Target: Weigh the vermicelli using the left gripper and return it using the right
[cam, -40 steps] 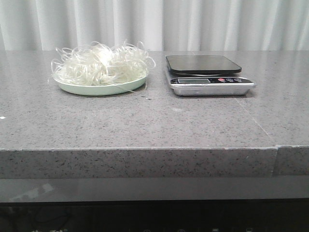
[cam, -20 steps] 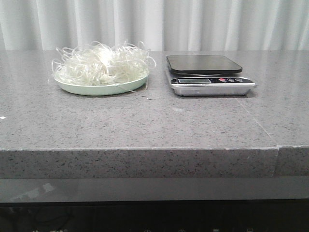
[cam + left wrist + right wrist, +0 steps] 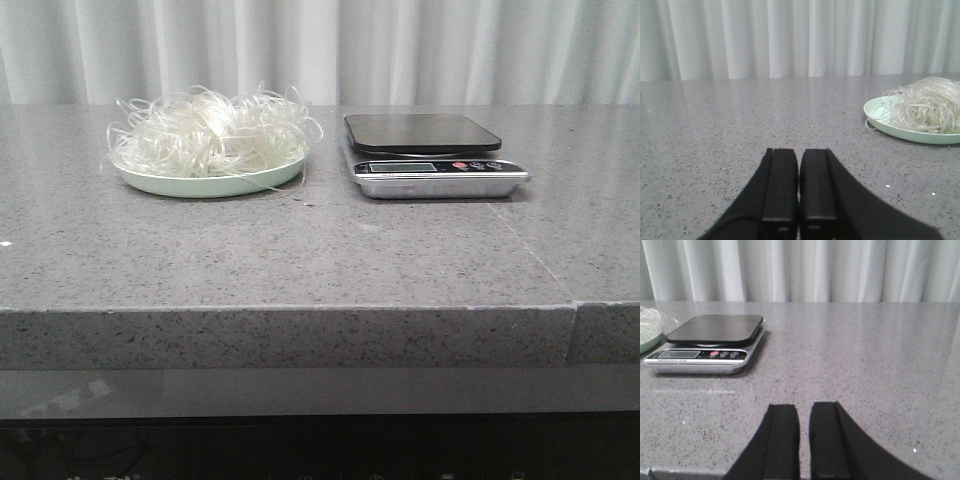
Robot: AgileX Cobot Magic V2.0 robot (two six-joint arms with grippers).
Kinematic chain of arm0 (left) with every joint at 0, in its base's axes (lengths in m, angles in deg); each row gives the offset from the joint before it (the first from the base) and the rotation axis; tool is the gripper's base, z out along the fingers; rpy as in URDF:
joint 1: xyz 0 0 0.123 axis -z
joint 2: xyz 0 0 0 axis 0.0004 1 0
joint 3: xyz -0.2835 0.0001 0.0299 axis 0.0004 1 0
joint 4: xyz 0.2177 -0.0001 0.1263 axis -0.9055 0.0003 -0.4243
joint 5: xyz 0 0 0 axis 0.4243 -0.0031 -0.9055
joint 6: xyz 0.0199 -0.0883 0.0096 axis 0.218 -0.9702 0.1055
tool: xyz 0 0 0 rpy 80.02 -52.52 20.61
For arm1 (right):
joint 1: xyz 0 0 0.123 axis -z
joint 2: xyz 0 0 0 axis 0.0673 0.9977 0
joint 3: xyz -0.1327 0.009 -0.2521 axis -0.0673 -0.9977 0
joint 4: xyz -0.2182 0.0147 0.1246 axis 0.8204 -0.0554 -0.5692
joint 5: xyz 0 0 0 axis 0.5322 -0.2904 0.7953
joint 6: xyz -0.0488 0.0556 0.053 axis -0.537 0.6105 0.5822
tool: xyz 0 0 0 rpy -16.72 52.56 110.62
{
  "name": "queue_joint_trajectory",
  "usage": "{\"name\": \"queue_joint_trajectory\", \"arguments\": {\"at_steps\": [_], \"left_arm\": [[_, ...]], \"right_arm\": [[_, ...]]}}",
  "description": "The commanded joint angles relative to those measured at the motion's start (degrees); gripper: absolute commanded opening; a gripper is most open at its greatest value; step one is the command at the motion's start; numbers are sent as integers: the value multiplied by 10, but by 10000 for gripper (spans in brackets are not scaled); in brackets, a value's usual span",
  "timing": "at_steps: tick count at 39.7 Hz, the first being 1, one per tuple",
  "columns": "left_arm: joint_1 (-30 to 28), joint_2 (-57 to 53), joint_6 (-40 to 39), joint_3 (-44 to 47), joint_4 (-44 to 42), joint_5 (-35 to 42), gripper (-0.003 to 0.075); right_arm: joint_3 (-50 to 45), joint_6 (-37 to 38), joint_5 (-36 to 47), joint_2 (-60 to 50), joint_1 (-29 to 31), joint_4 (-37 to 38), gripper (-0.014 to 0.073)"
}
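The vermicelli [image 3: 208,132] is a fluffy whitish tangle heaped on a pale green plate [image 3: 200,186] at the back left of the grey stone table. It also shows in the left wrist view [image 3: 927,105], on the plate [image 3: 874,111]. My left gripper [image 3: 799,150] is shut and empty, low over bare table, well short of the plate and off to its side. My right gripper [image 3: 804,406] is empty, its jaws nearly together with a narrow slit between them, over the table beside the scale [image 3: 710,342]. Neither gripper shows in the front view.
A silver kitchen scale [image 3: 432,160] with a black weighing platform stands to the right of the plate, nothing on it. The table's front edge [image 3: 300,308] runs across the front view. White curtains hang behind the table.
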State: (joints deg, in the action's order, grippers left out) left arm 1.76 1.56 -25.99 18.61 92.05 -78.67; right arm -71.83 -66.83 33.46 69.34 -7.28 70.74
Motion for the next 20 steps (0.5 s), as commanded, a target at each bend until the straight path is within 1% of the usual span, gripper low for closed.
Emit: {"name": "queue_joint_trajectory", "arguments": {"at_steps": [1, 4, 20], "left_arm": [[1, -14, -6, 21, 6, 46, 156], [1, -14, -6, 21, 6, 46, 156], [1, -14, -6, 21, 6, 46, 156]], "right_arm": [[2, -1, 69, -9, 4, 4, 234], [2, -1, 80, -9, 4, 4, 234], [2, -1, 79, -9, 4, 4, 234]]}}
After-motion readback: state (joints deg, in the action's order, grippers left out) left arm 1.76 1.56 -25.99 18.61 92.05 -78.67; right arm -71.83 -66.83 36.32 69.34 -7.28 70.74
